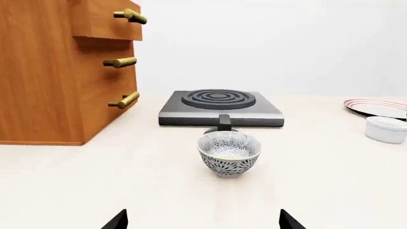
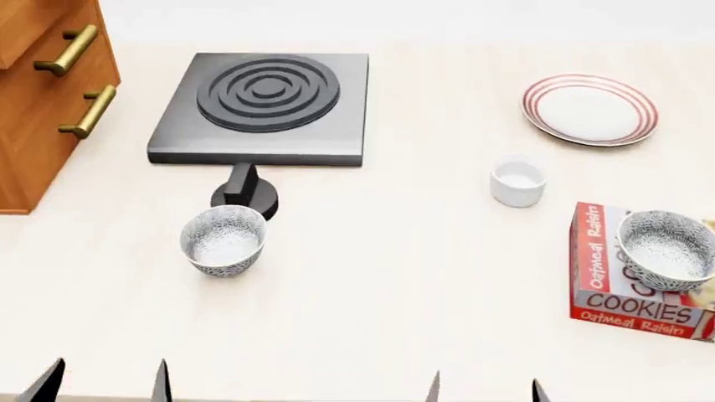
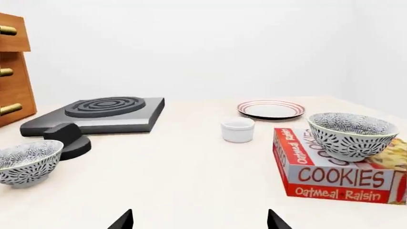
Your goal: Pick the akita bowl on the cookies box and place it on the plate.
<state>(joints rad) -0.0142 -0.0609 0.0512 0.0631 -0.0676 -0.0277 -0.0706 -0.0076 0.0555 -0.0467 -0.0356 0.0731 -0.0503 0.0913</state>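
Observation:
The akita bowl point(image 2: 667, 249) point(image 3: 351, 135), speckled grey and white, stands upright on the red-and-white cookies box point(image 2: 614, 295) point(image 3: 330, 180) at the table's right. The plate point(image 2: 588, 110) point(image 3: 271, 109) point(image 1: 378, 108) with red rings lies at the far right, empty. My right gripper point(image 2: 486, 389) point(image 3: 199, 222) is open near the front edge, left of the box, holding nothing. At the front left, my left gripper point(image 2: 104, 383) point(image 1: 202, 222) is also open and empty, facing the twin bowl.
A twin speckled bowl point(image 2: 223, 239) point(image 1: 229, 153) point(image 3: 25, 161) sits on the table left of centre. A dark stove burner point(image 2: 264, 105) with its knob point(image 2: 244, 192) lies behind it. A wooden drawer cabinet point(image 2: 45, 92) stands far left. A plain white cup point(image 2: 517, 180) sits below the plate.

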